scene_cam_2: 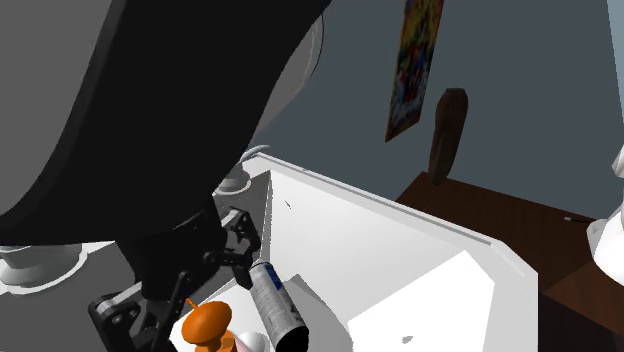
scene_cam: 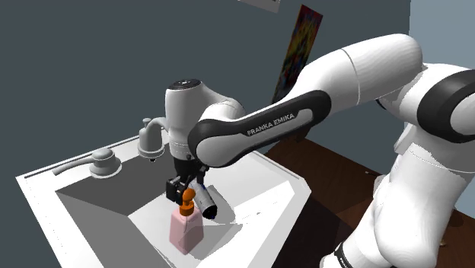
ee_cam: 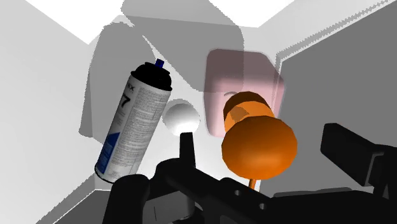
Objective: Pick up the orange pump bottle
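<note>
The gripper (ee_cam: 261, 137) hangs fingers-down in the sink (scene_cam: 46, 189). Its two black fingers (ee_cam: 186, 146) are spread apart with nothing clasped. The orange pump (ee_cam: 257, 149) sits in the gap between them, touched by neither as far as I can see. Under that head the pink bottle (scene_cam: 185, 231) stands upright on the basin floor. A spray can (ee_cam: 135, 124) lies just beside it, on the shoulder view's right, and the faucet (scene_cam: 152, 137) stands on the far rim. I'd call this the lining-up before the grasp. Next it needs a short drop to bring the fingers level with the neck or body, then a squeeze, keeping off the can.
</note>
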Motion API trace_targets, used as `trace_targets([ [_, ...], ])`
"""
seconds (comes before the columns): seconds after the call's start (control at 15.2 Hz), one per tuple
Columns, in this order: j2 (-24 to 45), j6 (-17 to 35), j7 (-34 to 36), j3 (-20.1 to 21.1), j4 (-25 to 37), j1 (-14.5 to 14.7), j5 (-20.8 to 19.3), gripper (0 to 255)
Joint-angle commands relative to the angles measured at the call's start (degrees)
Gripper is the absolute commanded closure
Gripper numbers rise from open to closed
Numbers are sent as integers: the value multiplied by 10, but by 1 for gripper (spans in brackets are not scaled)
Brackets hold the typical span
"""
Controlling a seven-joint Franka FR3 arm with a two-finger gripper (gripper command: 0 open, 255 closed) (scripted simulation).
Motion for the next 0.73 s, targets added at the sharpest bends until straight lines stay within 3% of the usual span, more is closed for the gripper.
trace_targets([
  [0.0, 12, 11, 5, -1, -1, 2, -7, 0],
  [0.4, 31, 41, 14, -4, -14, 5, -18, 0],
  [0.46, 33, 40, 14, -4, -12, 6, -19, 255],
  [0.66, 33, 40, 15, -4, -11, 6, -19, 255],
])
